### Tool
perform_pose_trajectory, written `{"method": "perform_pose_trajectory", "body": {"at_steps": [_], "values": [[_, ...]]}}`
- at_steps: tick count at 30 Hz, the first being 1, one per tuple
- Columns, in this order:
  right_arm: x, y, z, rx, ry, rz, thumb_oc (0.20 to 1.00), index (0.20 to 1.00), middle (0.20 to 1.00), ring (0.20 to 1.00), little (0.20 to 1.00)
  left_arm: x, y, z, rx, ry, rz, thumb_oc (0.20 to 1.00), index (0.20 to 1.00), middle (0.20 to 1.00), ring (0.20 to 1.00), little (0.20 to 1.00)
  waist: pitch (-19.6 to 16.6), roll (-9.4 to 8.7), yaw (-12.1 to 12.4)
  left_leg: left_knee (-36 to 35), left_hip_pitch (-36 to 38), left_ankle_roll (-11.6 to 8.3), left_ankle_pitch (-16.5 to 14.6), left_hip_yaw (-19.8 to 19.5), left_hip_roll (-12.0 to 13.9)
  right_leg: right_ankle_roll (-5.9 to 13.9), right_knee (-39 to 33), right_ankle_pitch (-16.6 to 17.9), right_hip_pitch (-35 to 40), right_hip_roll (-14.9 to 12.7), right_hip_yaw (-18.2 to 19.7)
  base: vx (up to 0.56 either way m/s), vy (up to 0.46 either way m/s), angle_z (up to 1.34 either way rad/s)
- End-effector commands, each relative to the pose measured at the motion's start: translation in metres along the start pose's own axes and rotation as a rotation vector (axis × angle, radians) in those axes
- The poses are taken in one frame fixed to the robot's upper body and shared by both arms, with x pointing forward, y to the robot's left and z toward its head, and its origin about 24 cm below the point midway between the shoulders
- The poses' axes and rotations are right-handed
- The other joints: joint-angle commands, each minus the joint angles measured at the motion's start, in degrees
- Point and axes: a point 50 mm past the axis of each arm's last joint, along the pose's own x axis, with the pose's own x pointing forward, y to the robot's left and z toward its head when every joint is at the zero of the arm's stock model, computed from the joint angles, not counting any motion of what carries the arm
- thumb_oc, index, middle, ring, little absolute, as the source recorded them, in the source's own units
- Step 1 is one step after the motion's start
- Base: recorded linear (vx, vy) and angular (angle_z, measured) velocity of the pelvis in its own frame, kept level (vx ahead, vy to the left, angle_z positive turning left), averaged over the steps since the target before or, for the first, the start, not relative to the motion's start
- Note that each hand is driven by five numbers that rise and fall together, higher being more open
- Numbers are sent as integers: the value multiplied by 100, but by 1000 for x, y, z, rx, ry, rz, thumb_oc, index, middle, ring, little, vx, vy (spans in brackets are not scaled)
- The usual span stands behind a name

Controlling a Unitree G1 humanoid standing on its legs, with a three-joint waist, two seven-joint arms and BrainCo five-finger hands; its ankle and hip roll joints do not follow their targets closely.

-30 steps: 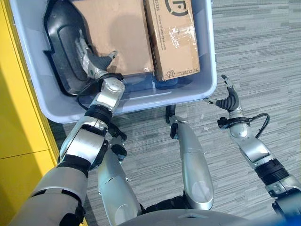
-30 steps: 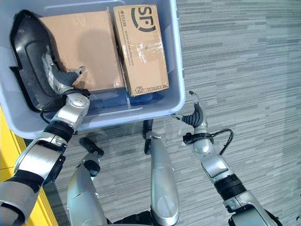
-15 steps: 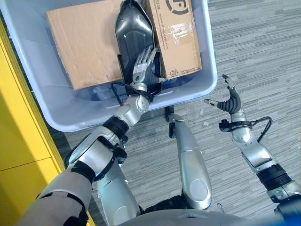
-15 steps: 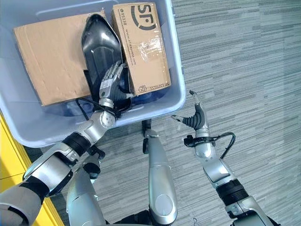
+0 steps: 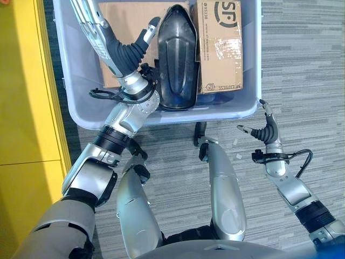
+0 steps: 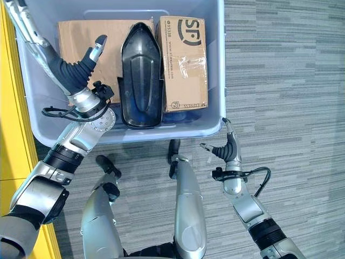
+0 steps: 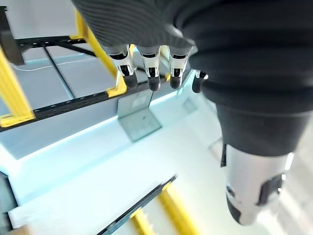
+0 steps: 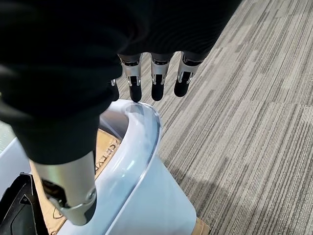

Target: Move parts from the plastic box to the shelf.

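Left hand: the left hand [image 5: 121, 51] is raised over the left side of the plastic box [image 5: 249, 65], fingers straight, thumb spread, holding nothing; 0.5 s ago it lay against the black part in the middle of the box.
Left wrist view: fingers [image 7: 149, 68] extended side by side, facing the yellow-and-black shelf frame [image 7: 83, 95]; no part between them.
Black part: the black moulded part [image 5: 178, 59] lies lengthwise in the box between the 2 cartons, narrow end pointing away from the robot; 1 s ago it lay along the left wall, so it has been shifted toward the middle and then let go.
Cartons: the plain cardboard box [image 5: 121, 21] sits left of the part, partly behind the left hand; the printed carton [image 5: 221, 46] sits right of it, touching or just beside it.
Right hand: the right hand [image 5: 264, 131] hangs over the carpet [image 5: 302, 70] just beside the box's near right corner, fingers [image 8: 156, 81] relaxed and straight, empty, much as 1 s ago.
Task meaning: nothing has left the box; judged from this, the part is repositioned for a better hold, and the lift toward the shelf has not started.
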Motion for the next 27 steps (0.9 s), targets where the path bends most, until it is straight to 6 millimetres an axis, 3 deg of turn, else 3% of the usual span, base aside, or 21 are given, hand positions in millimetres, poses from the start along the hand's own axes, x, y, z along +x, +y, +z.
{"method": "perform_pose_trajectory", "body": {"at_steps": [1, 3, 6, 7, 11, 15, 17, 22, 27], "values": [[4, -2, 10, 26, -35, -21, 1000, 1000, 1000, 1000, 1000, 2, -3, 3, -19, 7, 56, 1000, 1000, 1000, 1000, 1000, -172, 29, -132, 728, -195, -235, -891, -82, 106, 376, -168, -304, 335, 228, 41, -11, -62, 2], [4, 1, 11, 31, -25, -20, 1000, 1000, 1000, 1000, 1000, -5, -2, -8, 9, 134, 21, 1000, 1000, 1000, 1000, 1000, -172, 4, -95, 691, -175, -265, -863, -123, 113, 385, -213, -295, 390, 245, 15, -18, -74, 2], [4, 3, 10, 39, -14, -18, 1000, 1000, 1000, 1000, 1000, -34, -4, -33, 25, 446, -228, 1000, 1000, 1000, 1000, 1000, -172, -27, -54, 645, -156, -287, -820, -143, 143, 411, -277, -272, 444, 262, -27, -28, -62, 3], [4, 3, 10, 39, -14, -12, 1000, 1000, 1000, 1000, 1000, -61, -4, -43, 11, 665, -331, 1000, 1000, 1000, 1000, 1000, -172, -31, -43, 639, -162, -288, -804, -137, 160, 426, -282, -266, 444, 266, -45, -27, -31, 2], [8, 1, 13, 39, -27, 0, 1000, 1000, 1000, 1000, 1000, -114, -1, -49, 53, 898, -557, 1000, 1000, 1000, 1000, 1000, -172, -36, -67, 622, -177, -301, -759, -107, 201, 446, -300, -244, 422, 297, -42, 0, 0, 0], [11, 1, 17, 22, -38, 4, 1000, 1000, 1000, 1000, 1000, -155, 15, -51, 22, 1245, -398, 1000, 1000, 1000, 1000, 1000, -172, -46, -125, 589, -160, -310, -714, -63, 217, 445, -319, -255, 409, 337, 4, -15, 31, -3], [11, 2, 16, 34, -25, -7, 1000, 1000, 1000, 1000, 1000, -166, 19, -54, 3, 1332, -359, 1000, 1000, 1000, 1000, 1000, -172, -63, -122, 574, -146, -304, -701, -38, 223, 442, -358, -237, 418, 333, -18, -23, -22, -4], [13, 1, 14, 48, -19, -24, 1000, 1000, 1000, 1000, 1000, -172, 30, -52, 50, 1360, -205, 1000, 1000, 1000, 1000, 1000, -172, -57, -94, 602, -193, -315, -691, -63, 231, 429, -363, -230, 401, 329, -9, -4, -3, -1], [16, 3, 16, 52, -15, -21, 1000, 1000, 1000, 1000, 1000, -175, 25, -51, 96, 1336, -325, 1000, 1000, 1000, 1000, 1000, -172, -90, -91, 584, -185, -329, -664, -46, 254, 430, -400, -196, 419, 324, -24, -8, -25, 1]]}}
